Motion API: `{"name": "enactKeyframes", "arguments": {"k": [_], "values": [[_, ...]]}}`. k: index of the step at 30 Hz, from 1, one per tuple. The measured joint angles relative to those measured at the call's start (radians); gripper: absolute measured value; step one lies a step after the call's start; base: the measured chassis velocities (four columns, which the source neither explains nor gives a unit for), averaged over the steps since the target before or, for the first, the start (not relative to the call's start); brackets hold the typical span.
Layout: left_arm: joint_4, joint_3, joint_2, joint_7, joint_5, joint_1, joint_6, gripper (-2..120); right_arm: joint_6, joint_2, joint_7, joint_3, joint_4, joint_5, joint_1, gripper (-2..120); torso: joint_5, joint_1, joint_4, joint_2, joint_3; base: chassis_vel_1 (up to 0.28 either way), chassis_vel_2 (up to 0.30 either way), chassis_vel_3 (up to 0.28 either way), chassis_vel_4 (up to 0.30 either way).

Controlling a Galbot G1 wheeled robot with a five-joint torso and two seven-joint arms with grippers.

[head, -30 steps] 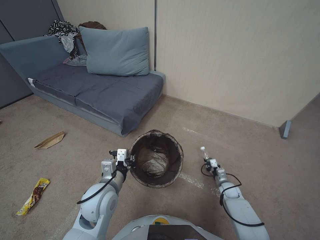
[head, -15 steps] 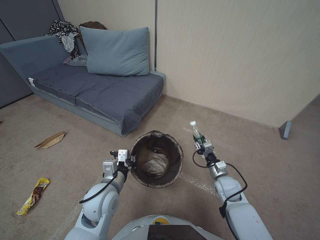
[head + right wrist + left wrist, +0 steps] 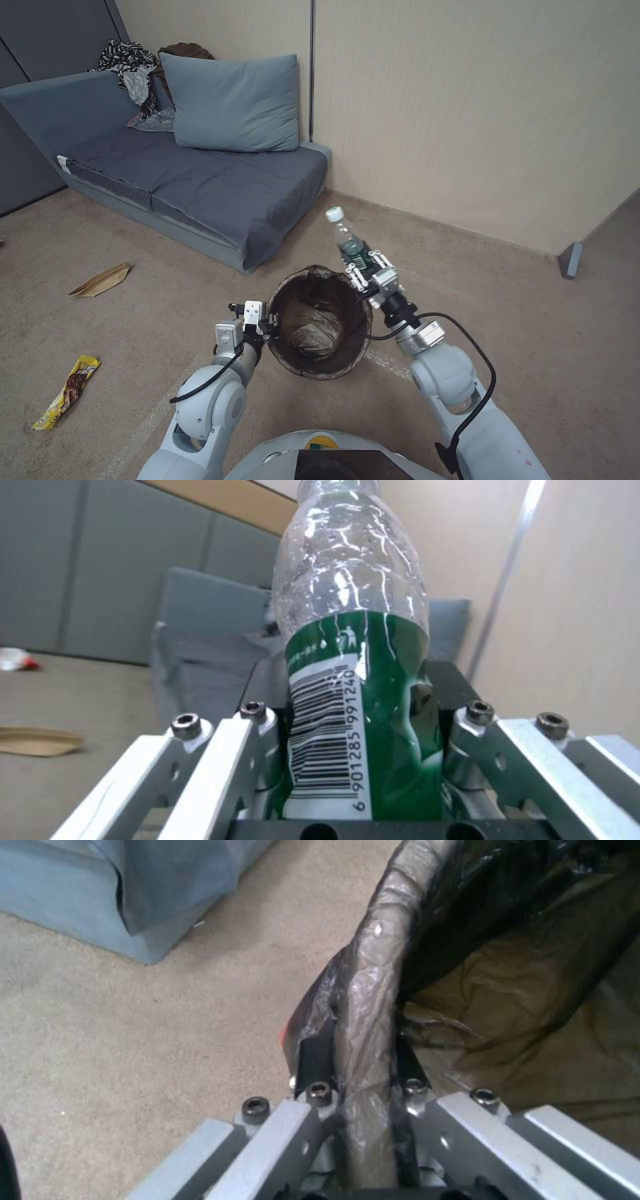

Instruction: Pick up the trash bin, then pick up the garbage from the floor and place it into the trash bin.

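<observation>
Two claws are working: the left gripper (image 3: 261,325) is pinching the bag-lined rim of the trash bin (image 3: 319,367), while the right gripper (image 3: 366,269), just beyond that rim, is clenching the bottle (image 3: 347,239) at its green label, cap tilting away. Empty and thin-walled, the bottle looks light, slick and crushable; mid-body suits it. Farther left, a yellow wrapper (image 3: 65,393) and brown paper bag (image 3: 101,280) are lying on the floor.

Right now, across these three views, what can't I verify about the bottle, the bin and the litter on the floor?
- Bottle: the cap is cut off by the right wrist view's edge; the right gripper covers its base.
- Trash bin: the bag lining hides the bottom, so what lies inside is unclear; the left gripper clamps the rim.
- Yellow wrapper: print too small in the head view.
- Brown paper bag: contents hidden.
</observation>
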Motion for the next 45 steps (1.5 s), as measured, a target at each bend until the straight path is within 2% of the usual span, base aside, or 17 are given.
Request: {"name": "enactKeyframes", "arguments": {"k": [8,19,25,26,28,32,36,37,40,41,43,45], "values": [[-0.001,0.008,-0.006,0.002,0.003,0.001,0.001,0,0.006,0.01,-0.018,-0.087,-0.04,-0.074,-0.003,30,0.0,0.0,0.0,0.0,0.0,0.0,0.0,0.0,0.0],[-0.003,0.006,-0.008,0.003,0.004,0.002,0.001,0,0.033,0.022,-0.019,-0.096,-0.087,-0.111,-0.012,30,-0.0005,0.0,0.0,0.0,0.0,0.0,0.0,0.0,0.0],[-0.008,0.004,-0.009,0.006,0.004,0.002,0.001,0,0.052,0.041,-0.02,-0.104,-0.147,-0.153,-0.033,32,0.0006,0.0,-0.0004,0.0,0.0,0.0,0.0,0.0,0.0],[-0.009,0.002,-0.009,0.007,0.003,0.001,0.001,0,0.055,0.045,-0.018,-0.103,-0.153,-0.158,-0.035,37,-0.0003,0.0,-0.0001,0.0,0.0,0.0,0.0,0.0,0.0],[-0.01,-0.003,-0.007,0.008,0.001,0.0,0.001,0,0.056,0.048,-0.017,-0.103,-0.165,-0.17,-0.04,46,0.0003,0.0,-0.0002,0.0,0.0,0.0,0.0,0.0,0.0],[-0.01,-0.006,-0.007,0.008,0.0,-0.002,0.001,0,0.059,0.048,-0.013,-0.103,-0.168,-0.172,-0.039,56,0.0001,0.0,0.0,0.0,0.0,0.0,0.0,0.0,0.0],[-0.009,-0.008,-0.009,0.008,-0.002,-0.004,0.002,0,0.06,0.053,-0.007,-0.103,-0.17,-0.176,-0.045,76,0.0002,0.0,-0.0001,0.0,0.0,0.0,0.0,0.0,0.0],[-0.009,-0.008,-0.009,0.008,-0.002,-0.004,0.002,0,0.06,0.053,-0.007,-0.103,-0.17,-0.176,-0.045,76,0.0002,0.0,-0.0001,0.0,0.0,0.0,0.0,0.0,0.0],[-0.009,-0.01,-0.009,0.008,-0.002,-0.005,0.003,0,0.062,0.05,-0.007,-0.098,-0.169,-0.176,-0.045,89,0.0,0.0,-0.0001,0.0,0.0,0.0,0.0,0.0,0.0],[-0.009,-0.01,-0.009,0.008,-0.002,-0.005,0.003,0,0.062,0.05,-0.007,-0.098,-0.169,-0.176,-0.045,89,0.0,0.0,-0.0001,0.0,0.0,0.0,0.0,0.0,0.0],[-0.009,-0.01,-0.009,0.009,-0.003,-0.005,0.003,0,0.062,0.049,-0.007,-0.097,-0.167,-0.176,-0.045,98,0.0001,0.0,0.0,0.0,0.0,0.0,0.0,0.0,0.0],[-0.009,-0.01,-0.009,0.009,-0.003,-0.005,0.003,0,0.062,0.049,-0.007,-0.096,-0.167,-0.176,-0.045,99,0.0001,0.0,-0.0001,0.0,0.0,0.0,0.0,0.0,0.0]]}}
